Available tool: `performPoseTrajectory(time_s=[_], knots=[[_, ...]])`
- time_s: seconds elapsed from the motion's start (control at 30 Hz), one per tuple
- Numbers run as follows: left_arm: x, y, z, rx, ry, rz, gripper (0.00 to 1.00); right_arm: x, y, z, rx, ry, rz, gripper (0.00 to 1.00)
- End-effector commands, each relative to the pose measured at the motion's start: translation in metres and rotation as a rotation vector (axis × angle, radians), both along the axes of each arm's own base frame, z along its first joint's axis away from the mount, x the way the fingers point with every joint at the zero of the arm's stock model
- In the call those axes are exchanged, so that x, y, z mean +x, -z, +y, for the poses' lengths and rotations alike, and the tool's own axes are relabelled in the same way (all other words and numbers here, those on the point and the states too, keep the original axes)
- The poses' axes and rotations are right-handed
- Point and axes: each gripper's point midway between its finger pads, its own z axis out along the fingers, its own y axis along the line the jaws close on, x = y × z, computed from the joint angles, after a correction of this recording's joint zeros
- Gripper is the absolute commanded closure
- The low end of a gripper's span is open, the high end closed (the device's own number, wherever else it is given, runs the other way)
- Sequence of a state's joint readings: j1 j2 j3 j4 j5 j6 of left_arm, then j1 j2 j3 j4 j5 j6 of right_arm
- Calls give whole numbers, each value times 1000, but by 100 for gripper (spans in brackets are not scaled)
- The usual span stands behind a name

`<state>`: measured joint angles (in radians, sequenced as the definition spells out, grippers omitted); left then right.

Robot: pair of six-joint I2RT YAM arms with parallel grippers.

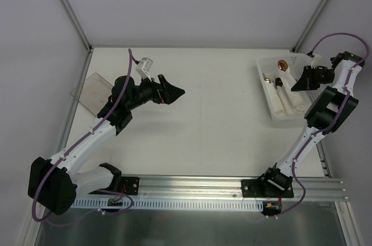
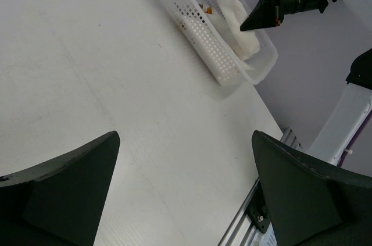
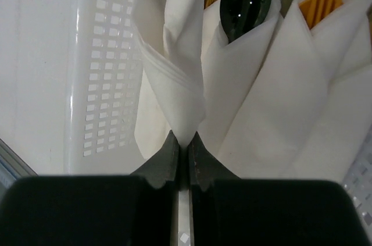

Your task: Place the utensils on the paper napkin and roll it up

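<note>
While over basket (image 3: 102,54), claw (image 3: 186,141) on napkin (image 3: 174,77)

The top camera is looking down from high up over the near edge, seeing the whole counter (image 1: 203,112) and the white basket (image 1: 263,86) at the right. The left wrist camera is sitting low, looking past the left tool (image 2: 185,135) across the counter at the same basket, far off. The right wrist camera is peering over the right tool (image 3: 183,141) at a paper napkin (image 3: 174,71) in that basket from very close.
</note>
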<state>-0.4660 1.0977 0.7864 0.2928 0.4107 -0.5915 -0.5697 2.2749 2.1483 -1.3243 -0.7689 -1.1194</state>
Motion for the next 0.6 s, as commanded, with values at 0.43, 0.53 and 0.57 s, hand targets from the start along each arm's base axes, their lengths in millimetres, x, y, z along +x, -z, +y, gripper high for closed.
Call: performPoseTrajectory(time_s=[0.43, 0.53, 0.57], knots=[[-1, -10, 9, -15, -64, -22, 1, -67, -84, 79, 294, 86, 220, 100], [2, -5, 15, -16, -111, 1, 1, -78, -83, 92, 323, 89, 269, 100], [3, -5, 16, -17, -119, 5, 1, -81, -81, 94, 328, 93, 288, 100]])
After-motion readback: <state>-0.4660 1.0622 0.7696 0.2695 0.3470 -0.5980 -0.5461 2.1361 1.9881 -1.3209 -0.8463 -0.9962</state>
